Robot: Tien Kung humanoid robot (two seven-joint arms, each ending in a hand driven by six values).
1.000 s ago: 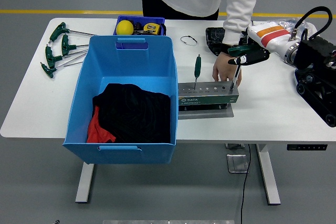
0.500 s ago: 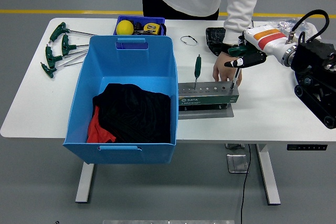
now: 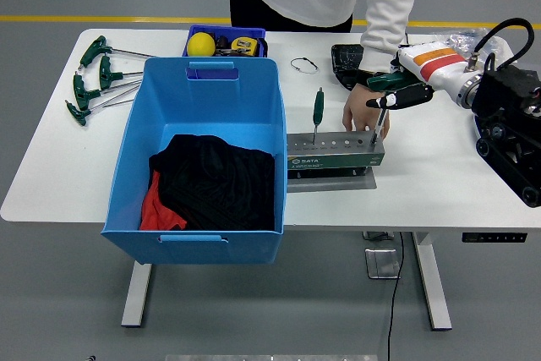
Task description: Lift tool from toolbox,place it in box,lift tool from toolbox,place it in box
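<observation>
Head view: a green-handled tool (image 3: 382, 114) is gripped by the fingers (image 3: 377, 101) of the right hand (image 3: 397, 90), its shaft upright over the toolbox (image 3: 335, 154) right end; the blue box (image 3: 203, 154) lies well left.

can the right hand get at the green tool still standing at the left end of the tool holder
Probably not yet. The right hand is shut on the T-handle tool at the holder's right end, so it is occupied. The way to the standing green tool looks open, though the person's hand rests by the holder.
</observation>
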